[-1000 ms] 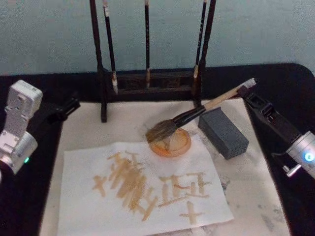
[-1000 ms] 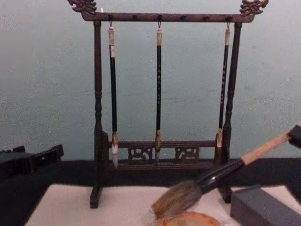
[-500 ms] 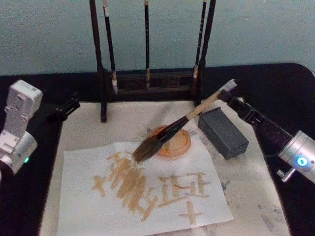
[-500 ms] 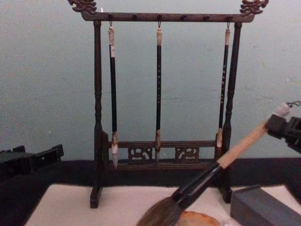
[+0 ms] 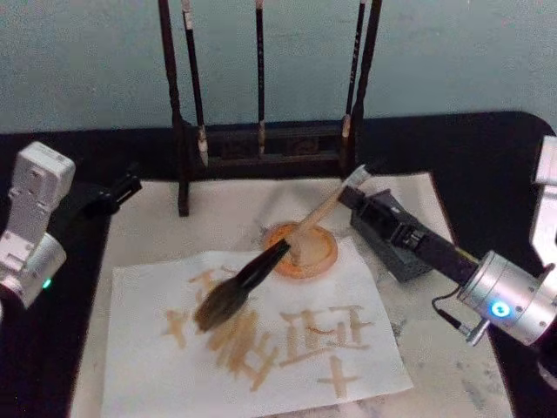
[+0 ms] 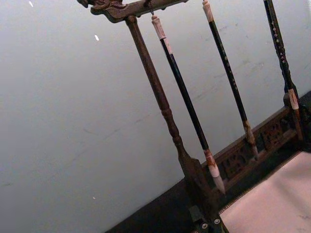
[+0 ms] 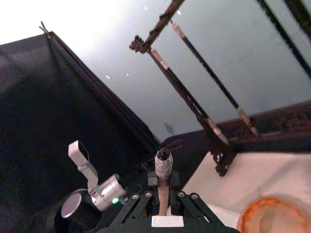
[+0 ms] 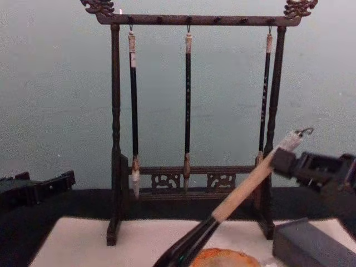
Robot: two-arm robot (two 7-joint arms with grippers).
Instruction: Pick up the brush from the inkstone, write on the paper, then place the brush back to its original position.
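My right gripper (image 5: 355, 197) is shut on the brush (image 5: 261, 270) near the loop end of its pale tan handle (image 8: 245, 186). The brush slants down to the left. Its bushy bristles (image 5: 218, 309) are over the ochre strokes on the left half of the paper (image 5: 287, 370); whether they touch it I cannot tell. The handle crosses above the round orange-brown inkstone (image 5: 309, 254), which lies at the paper's far edge. The right wrist view shows the handle end (image 7: 163, 164) between the fingers and the inkstone (image 7: 272, 216). My left gripper (image 5: 113, 193) rests at the table's left.
A dark wooden rack (image 5: 265, 144) with three thin hanging brushes (image 8: 187, 105) stands behind the inkstone. A grey block (image 5: 396, 235) lies right of the inkstone, under my right gripper. The paper lies on a pale mat (image 5: 452, 348) on the black table.
My right gripper has moved left and nearer to me. The brush has swung off the inkstone, and its bristles have gone down and left onto the paper's left half. The left arm is still.
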